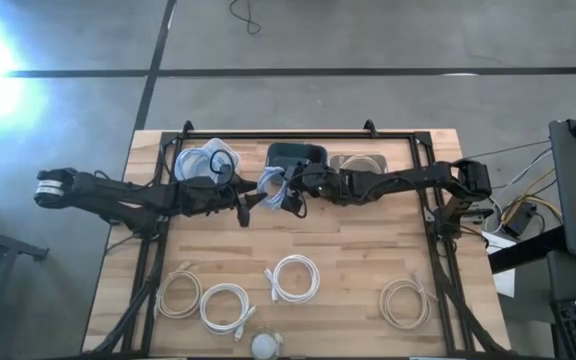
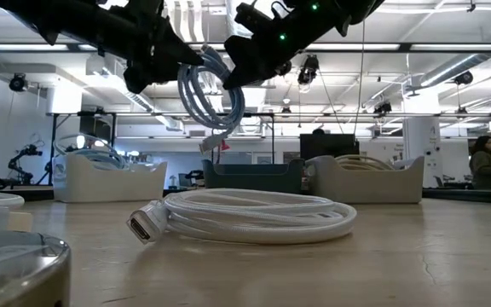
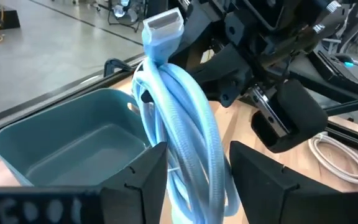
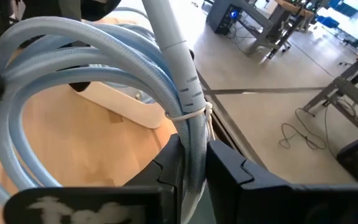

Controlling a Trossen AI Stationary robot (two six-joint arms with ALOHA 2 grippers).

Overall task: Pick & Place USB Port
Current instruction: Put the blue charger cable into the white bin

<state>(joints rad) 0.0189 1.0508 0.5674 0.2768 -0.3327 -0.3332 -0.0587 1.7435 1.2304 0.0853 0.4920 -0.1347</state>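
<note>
The light blue coiled cable [image 1: 271, 186] hangs in the air between the two grippers, above the back of the bench [image 1: 348, 250] and just in front of the dark bin [image 1: 296, 154]. The right gripper [image 4: 193, 163] pinches the bundled strands close to the tie that binds the coil, its fingers pressed tight against the cable. The left gripper [image 3: 196, 168] straddles the same coil from the opposite side, its fingers spread with the blue loops passing between them; whether they actually press on the cable cannot be told. In the left wrist view the cable's plug end [image 3: 163, 29] stands up beyond that gripper, with the dark bin just beside and below. A white bin [image 1: 211, 158] holding more blue cable sits to the left gripper's side, a pale bin [image 1: 357, 162] behind the right arm. Nearer the bench's front edge, well apart from both grippers, lie four white coiled cables [image 1: 294, 278].
</note>
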